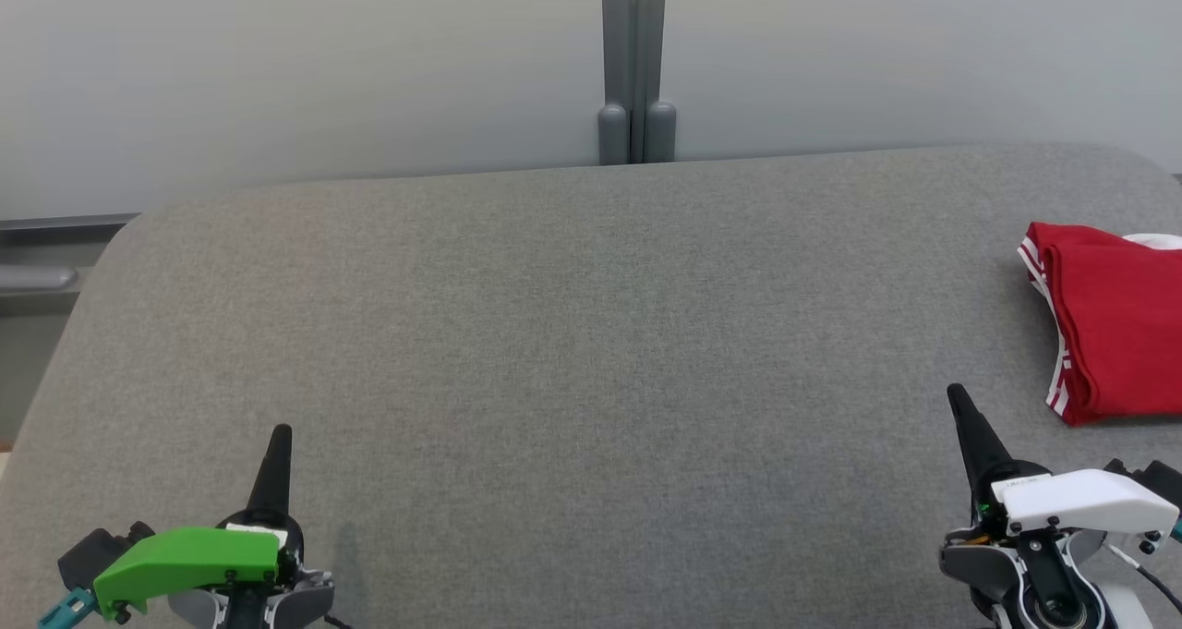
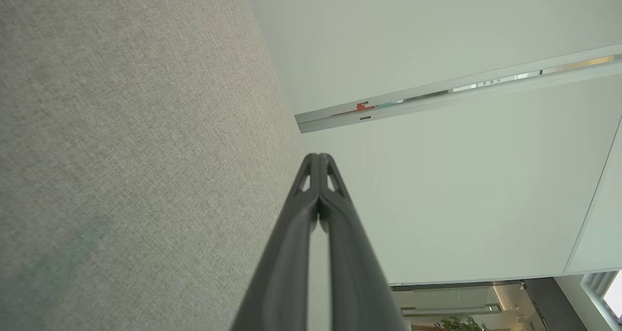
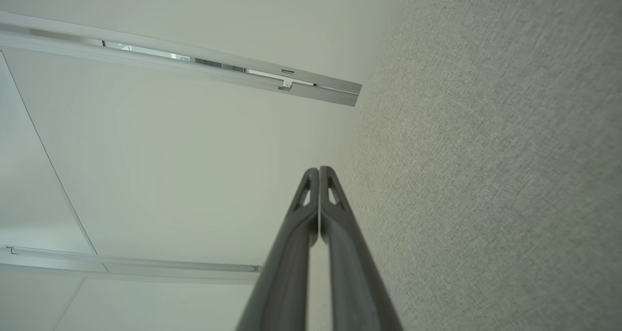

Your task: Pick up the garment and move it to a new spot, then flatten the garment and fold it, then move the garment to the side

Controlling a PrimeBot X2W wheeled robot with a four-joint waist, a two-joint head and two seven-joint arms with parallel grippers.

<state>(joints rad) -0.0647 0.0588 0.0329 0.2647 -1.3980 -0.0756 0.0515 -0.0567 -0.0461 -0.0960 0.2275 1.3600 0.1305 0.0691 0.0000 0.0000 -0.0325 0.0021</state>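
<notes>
A folded red garment (image 1: 1113,324) with white stripes along its edge lies at the far right of the grey table (image 1: 591,333), partly cut off by the head view's right edge. My right gripper (image 1: 957,393) is shut and empty at the lower right, a short way below and to the left of the garment, not touching it. My left gripper (image 1: 282,430) is shut and empty at the lower left, far from the garment. In each wrist view the dark fingers are pressed together: left gripper (image 2: 318,157), right gripper (image 3: 319,169).
A pale wall with a grey vertical post (image 1: 635,66) stands behind the table's far edge. The table's left edge has a rounded corner with a rail (image 1: 37,278) beyond it.
</notes>
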